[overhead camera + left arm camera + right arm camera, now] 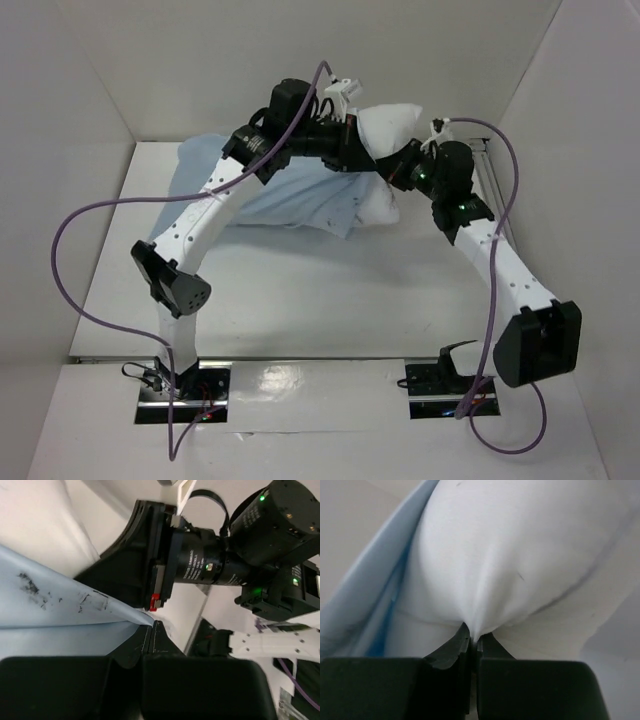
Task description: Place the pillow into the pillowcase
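Observation:
The plump white pillow (392, 128) lies at the back of the table, its left part inside the light blue pillowcase (300, 205). My left gripper (352, 160) is shut on the pillowcase's edge (100, 615) at the opening; the cloth comes to a point between the closed jaws (151, 625). My right gripper (388, 172) is shut on a pinch of the pillow's fabric (520, 555), its jaws closed at the fold (472, 636). The blue pillowcase (380, 585) shows to the left of the pillow in the right wrist view. The two grippers are close together.
White walls enclose the table (330, 290) at the back and both sides. A metal rail (492, 180) runs along the right edge. Purple cables (80, 250) loop off both arms. The right arm's black wrist (225, 560) shows in the upper right of the left wrist view.

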`<state>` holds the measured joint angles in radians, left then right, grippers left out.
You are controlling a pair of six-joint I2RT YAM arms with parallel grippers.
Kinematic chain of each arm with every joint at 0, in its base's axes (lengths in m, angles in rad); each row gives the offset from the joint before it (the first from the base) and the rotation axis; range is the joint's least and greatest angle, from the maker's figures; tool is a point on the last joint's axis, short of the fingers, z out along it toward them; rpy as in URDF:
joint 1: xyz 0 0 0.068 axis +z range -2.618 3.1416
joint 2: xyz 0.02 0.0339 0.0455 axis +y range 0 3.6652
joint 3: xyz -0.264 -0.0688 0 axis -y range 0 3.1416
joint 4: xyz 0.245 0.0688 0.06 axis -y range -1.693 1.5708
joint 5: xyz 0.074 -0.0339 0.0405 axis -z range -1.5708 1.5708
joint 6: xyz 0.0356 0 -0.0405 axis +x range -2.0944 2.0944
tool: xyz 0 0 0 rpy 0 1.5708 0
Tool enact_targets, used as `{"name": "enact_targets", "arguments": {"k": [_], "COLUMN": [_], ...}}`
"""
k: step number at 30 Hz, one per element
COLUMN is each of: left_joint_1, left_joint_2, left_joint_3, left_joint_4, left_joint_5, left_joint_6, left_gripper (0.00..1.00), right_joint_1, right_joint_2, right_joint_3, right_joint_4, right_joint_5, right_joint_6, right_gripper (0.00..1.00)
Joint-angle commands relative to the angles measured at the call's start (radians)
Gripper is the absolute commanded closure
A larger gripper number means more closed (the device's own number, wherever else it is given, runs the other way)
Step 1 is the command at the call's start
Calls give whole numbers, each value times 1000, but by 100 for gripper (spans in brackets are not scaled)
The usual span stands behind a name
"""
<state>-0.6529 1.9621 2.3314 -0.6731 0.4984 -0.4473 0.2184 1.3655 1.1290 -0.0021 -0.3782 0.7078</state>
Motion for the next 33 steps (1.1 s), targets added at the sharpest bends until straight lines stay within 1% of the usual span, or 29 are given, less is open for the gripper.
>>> {"name": "enact_targets", "arguments": {"k": [1, 2, 3, 5, 6, 7, 9, 10, 11, 12, 13, 14, 15, 16, 18, 19, 21, 22, 23, 25, 26, 27, 28, 29, 30, 31, 32, 33], "left_joint_1": [-54, -54, -54, -82, -114, -129, -140, -140, -140, -140, -130, -129, -129, -129, -120, -120, -79, -62, -24, 15, 44, 55, 64, 64, 78, 78, 87, 87], "left_joint_2": [-78, -125, -143, -178, -189, -199, -221, -221, -212, -203, -190, -190, -190, -190, -190, -181, -172, -163, -163, -131, -114, -94, -69, -16, 13, 41, 67, 111], "left_joint_3": [-66, -145, -288, -404, -494, -532, -604, -604, -589, -542, -518, -498, -480, -442, -419, -393, -368, -357, -343, -325, -298, -273, -244, -192, -164, -138, -115, -78], "left_joint_4": [186, 226, 298, 374, 442, 476, 551, 552, 515, 467, 414, 324, 273, 230, 152, 127, 90, 67, 67, 37, 3, -25, -52, -75, -112, -126, -126, -140], "left_joint_5": [301, 301, 311, 371, 385, 396, 420, 449, 450, 439, 421, 367, 321, 278, 204, 177, 137, 125, 108, 7, -39, -151, -202, -240, -303, -320, -331, -366], "left_joint_6": [-100, -126, -145, -212, -235, -255, -312, -312, -291, -265, -233, -178, -154, -128, -62, -47, -9, -8, 2, 2, 2, 2, -8, -8, -8, -17, -18, -18], "left_gripper": [100, 100, 100, 100, 100, 100, 100, 98, 94, 90, 83, 52, 36, 25, 10, 10, 12, 15, 21, 26, 26, 24, 21, 19, 19, 19, 19, 19], "right_joint_1": [48, 61, 70, 81, 93, 93, 102, 102, 102, 102, 102, 102, 102, 102, 102, 102, 111, 111, 127, 157, 167, 177, 177, 177, 188, 199, 199, 216], "right_joint_2": [-107, -120, -120, -108, -83, -71, -51, -51, -51, -51, -77, -89, -104, -118, -164, -178, -212, -223, -242, -264, -275, -293, -293, -293, -293, -293, -293, -281], "right_joint_3": [-59, -107, -211, -317, -412, -452, -532, -549, -558, -558, -569, -569, -569, -569, -578, -578, -587, -587, -597, -609, -621, -621, -633, -633, -634, -634, -620, -586], "right_joint_4": [103, 115, 125, 172, 195, 238, 261, 261, 251, 237, 222, 185, 166, 148, 108, 97, 68, 56, 42, 2, -10, -31, -44, -58, -73, -100, -131, -198], "right_joint_5": [82, 106, 125, 134, 134, 125, 125, 125, 125, 125, 125, 137, 147, 147, 159, 159, 148, 148, 163, 188, 211, 211, 220, 220, 229, 229, 229, 270], "right_joint_6": [58, 80, 93, 136, 150, 165, 176, 176, 176, 161, 147, 124, 113, 102, 78, 68, 53, 39, 30, 15, 6, 5, -7, -19, -31, -78, -99, -116], "right_gripper": [100, 100, 100, 100, 100, 100, 100, 100, 100, 100, 100, 100, 100, 100, 100, 100, 100, 100, 100, 100, 100, 100, 100, 98, 61, 33, 16, 5]}}
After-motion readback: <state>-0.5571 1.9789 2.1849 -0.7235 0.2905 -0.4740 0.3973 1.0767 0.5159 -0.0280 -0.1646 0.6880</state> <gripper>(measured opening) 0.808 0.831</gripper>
